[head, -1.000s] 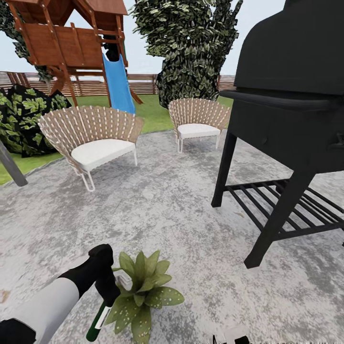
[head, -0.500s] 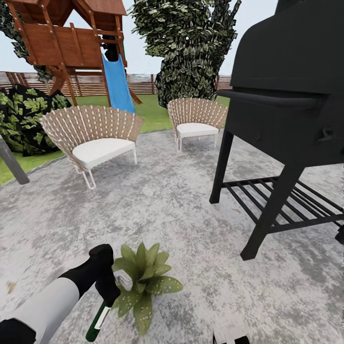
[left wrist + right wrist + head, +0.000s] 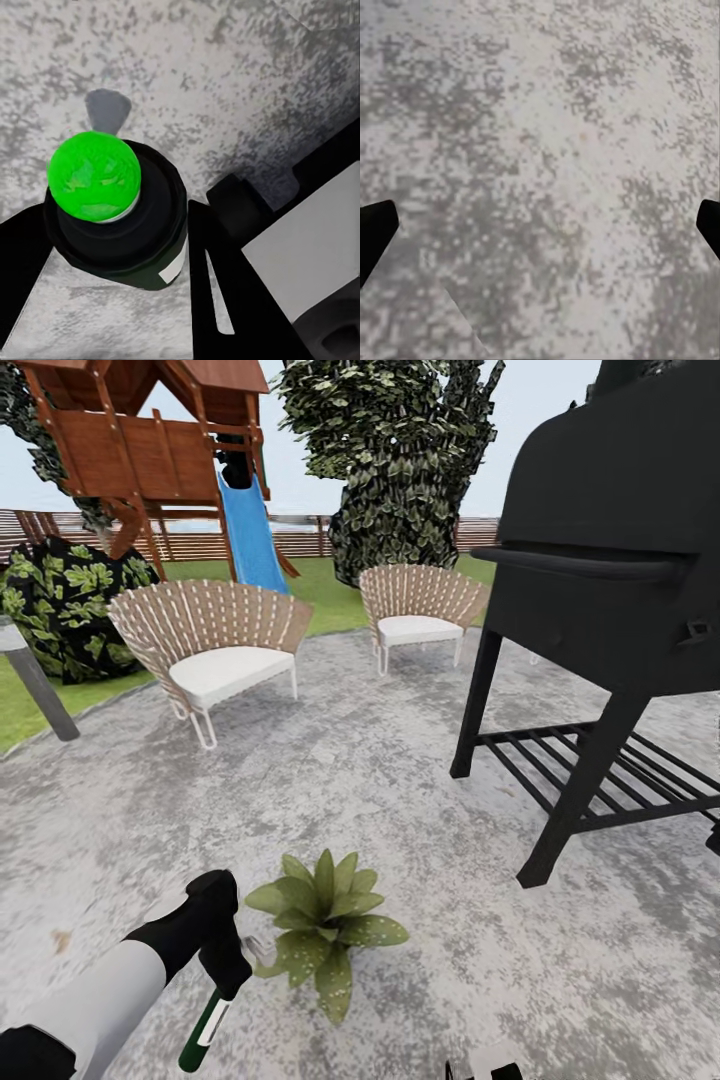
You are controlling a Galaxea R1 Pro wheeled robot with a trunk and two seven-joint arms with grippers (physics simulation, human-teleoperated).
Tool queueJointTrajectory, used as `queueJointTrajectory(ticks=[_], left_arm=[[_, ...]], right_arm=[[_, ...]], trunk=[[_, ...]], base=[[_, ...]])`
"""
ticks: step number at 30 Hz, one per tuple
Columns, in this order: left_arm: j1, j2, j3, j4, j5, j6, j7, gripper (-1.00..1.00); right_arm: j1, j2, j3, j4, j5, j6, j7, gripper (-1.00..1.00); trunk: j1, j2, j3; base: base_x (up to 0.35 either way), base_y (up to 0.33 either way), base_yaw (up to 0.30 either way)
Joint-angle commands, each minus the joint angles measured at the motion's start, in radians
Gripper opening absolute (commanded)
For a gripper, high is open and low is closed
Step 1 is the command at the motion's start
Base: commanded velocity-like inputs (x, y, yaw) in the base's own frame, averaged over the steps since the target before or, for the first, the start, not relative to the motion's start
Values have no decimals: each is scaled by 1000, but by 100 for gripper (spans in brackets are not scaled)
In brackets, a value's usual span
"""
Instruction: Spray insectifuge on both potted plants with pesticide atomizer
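The pesticide atomizer hangs in my left gripper at the bottom left of the head view, dark green body pointing down and white trigger head toward the plant. In the left wrist view the bottle with its bright green dot sits between the dark fingers, and my left gripper is shut on it. One potted plant, a low rosette of speckled olive leaves, stands on the grey paving just right of the atomizer. My right gripper is open over bare paving.
A black grill on legs fills the right side, close to the plant. Two wicker chairs stand further back on the paving. Behind them are lawn, a wooden playset with a blue slide, bushes and the slat fence.
The whole view has shifted: chairs and the plant now sit further right in the picture. The plant is a little farther from the atomizer's head. My left gripper keeps its hold.
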Motion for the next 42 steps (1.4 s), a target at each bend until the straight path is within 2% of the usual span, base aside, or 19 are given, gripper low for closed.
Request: queueJointTrajectory(ticks=[1, 11, 16, 21, 24, 27, 37, 42], left_arm=[[0, 1, -3, -2, -8, 7, -9, -100], [2, 20, 6, 2, -2, 0, -7, -100], [3, 36, 57, 8, 0, -5, 1, -100], [13, 38, 84, 14, 4, -7, 71, -100], [-5, 46, 66, -3, -17, -1, 79, -100], [-6, 48, 52, -20, -33, 8, 77, -100], [-4, 47, 67, -67, -89, 10, 64, -100], [-7, 43, 70, -67, -91, 10, 63, -100]], right_arm=[[-1, 0, -8, 1, 11, -3, -5, 100], [-1, 0, -8, 1, 11, -3, -5, 100], [-1, 0, -8, 1, 11, -3, -5, 100], [-1, -2, -9, 1, 12, -3, -6, 100], [-1, 0, -8, 9, 10, -6, -11, 100], [-1, -12, -8, 7, 6, -6, -8, 100], [-1, -13, -9, 6, 3, -6, -8, 100], [-1, -13, -10, 6, 3, -6, -8, 100]], trunk=[[0, 0, -1], [0, 0, -1], [0, 0, -1], [0, 0, -1], [0, 0, -1], [0, 0, -1], [0, 0, -1], [0, 0, -1]], base=[[25, 66, -127], [3, 8, -253], [0, 0, -36], [0, 0, -1], [0, 0, 0], [-9, 0, 0], [-305, 0, 0], [-102, 0, -200]])
